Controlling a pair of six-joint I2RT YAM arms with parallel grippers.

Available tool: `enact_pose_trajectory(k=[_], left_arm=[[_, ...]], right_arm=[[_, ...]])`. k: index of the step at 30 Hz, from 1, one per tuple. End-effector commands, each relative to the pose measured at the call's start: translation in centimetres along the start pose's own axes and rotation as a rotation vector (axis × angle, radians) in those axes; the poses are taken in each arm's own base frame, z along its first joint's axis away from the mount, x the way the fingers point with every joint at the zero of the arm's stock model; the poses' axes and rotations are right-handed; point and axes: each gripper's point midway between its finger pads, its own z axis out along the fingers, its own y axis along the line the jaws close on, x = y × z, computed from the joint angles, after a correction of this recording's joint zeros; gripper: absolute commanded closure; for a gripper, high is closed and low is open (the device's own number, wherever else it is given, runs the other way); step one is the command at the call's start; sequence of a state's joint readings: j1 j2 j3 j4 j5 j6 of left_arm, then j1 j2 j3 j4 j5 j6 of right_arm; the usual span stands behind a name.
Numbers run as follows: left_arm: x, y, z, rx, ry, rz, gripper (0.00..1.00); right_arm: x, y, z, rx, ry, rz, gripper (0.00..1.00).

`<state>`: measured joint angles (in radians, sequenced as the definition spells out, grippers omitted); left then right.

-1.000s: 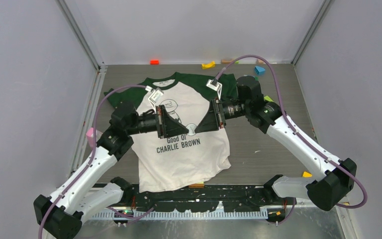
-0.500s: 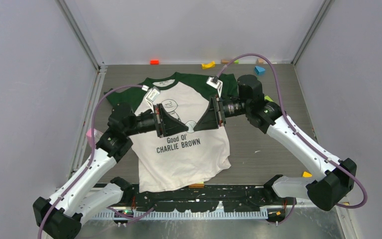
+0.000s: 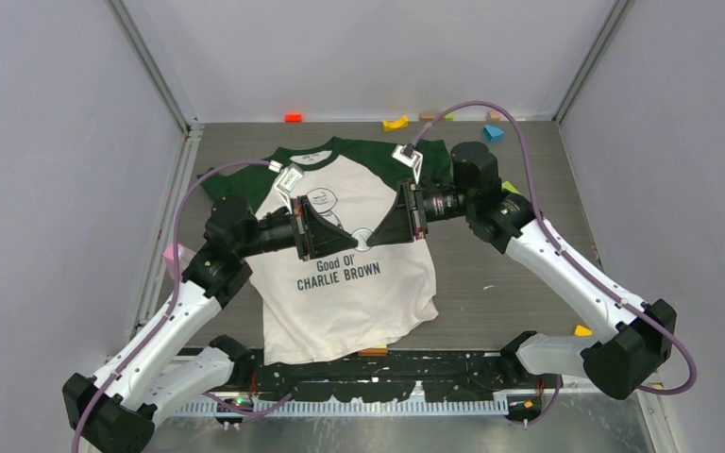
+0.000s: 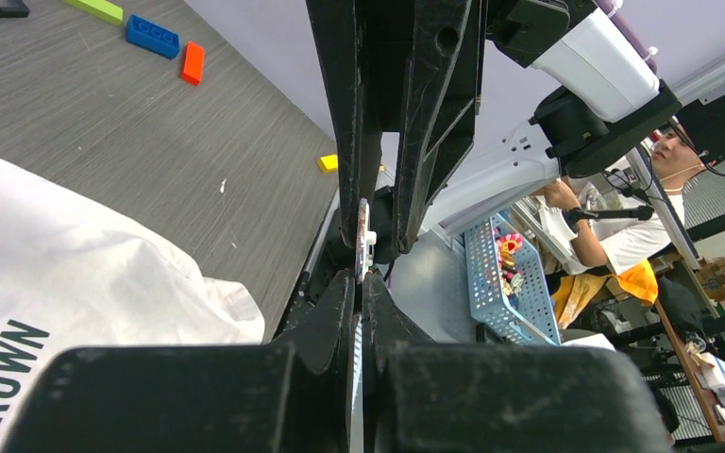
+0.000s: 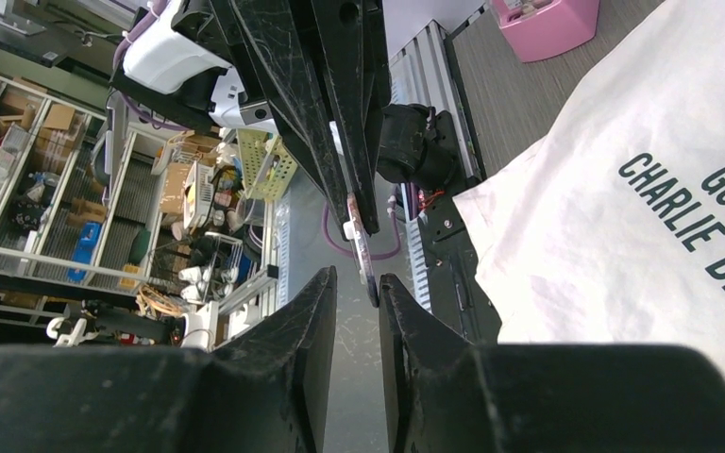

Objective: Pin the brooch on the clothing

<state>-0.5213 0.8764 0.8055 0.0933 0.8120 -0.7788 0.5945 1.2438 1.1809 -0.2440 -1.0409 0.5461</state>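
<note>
Pinkish-brown brooch (image 4: 362, 242), pinched edge-on by the left gripper's (image 4: 359, 279) jaws, could slip onto the T-shirt (image 3: 359, 302) if the right gripper's (image 5: 357, 279) narrowly parted jaws close off-centre.

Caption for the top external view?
Left gripper and right gripper meet tip to tip over the shirt, brooch between them.

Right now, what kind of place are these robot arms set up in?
Probably a robotics lab: the table sits inside grey enclosure walls, storage shelves crammed with boxes stand beyond, and a person works nearby.
</note>
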Motion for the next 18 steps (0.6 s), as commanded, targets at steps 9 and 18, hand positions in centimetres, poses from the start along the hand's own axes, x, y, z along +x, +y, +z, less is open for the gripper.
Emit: enact_pose_trajectory(k=[9, 18], left_arm=[[-0.6, -0.3, 0.0, 0.014, -0.011, 0.039, 1.0], [-0.6, -0.4, -0.1, 0.012, -0.011, 0.04, 1.0]], right_arm=[[-1.0, 0.4, 0.5, -0.019, -0.03, -0.028, 0.76], [-0.7, -0.3, 0.8, 0.011, -0.024, -0.018, 0.8]])
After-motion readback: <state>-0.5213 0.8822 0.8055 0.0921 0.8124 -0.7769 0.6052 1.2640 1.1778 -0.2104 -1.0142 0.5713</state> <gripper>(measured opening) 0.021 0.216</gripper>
